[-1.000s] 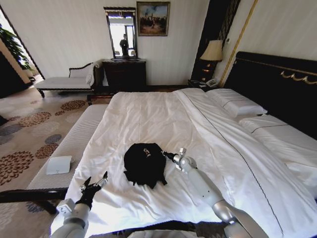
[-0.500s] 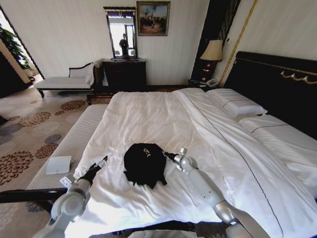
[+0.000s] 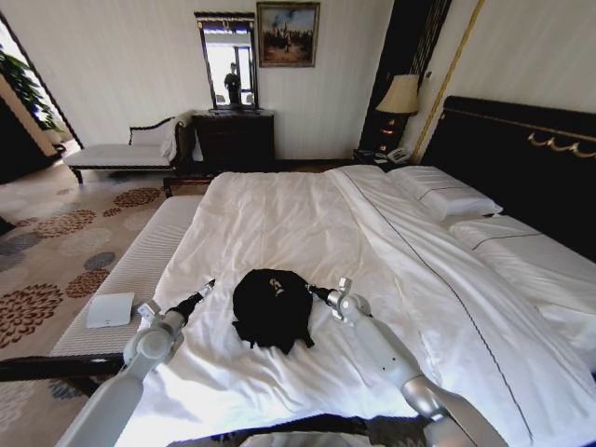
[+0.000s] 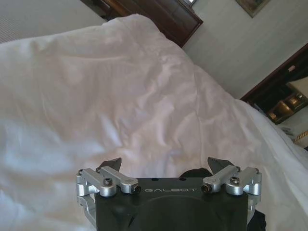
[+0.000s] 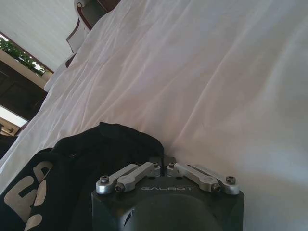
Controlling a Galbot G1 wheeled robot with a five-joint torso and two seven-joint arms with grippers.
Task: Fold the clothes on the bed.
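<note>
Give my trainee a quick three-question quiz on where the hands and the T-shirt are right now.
1. True or false: the left hand is shut on the T-shirt.
2. Which hand's fingers are shut at the T-shirt's edge? A) left B) right
3. Fill in: the T-shirt lies bunched on the white ____.

Key: 1 false, the left hand is open, beside the shirt. 2 B. 3 bed.

- T-shirt [image 3: 271, 307]: black, white lettering.
- Bed [image 3: 307, 223]: white linen, dark headboard with gold trim.
- Bench [image 3: 130, 279]: pale, finely striped.
- Carpet [image 3: 56, 251]: beige with brown floral patches.
</note>
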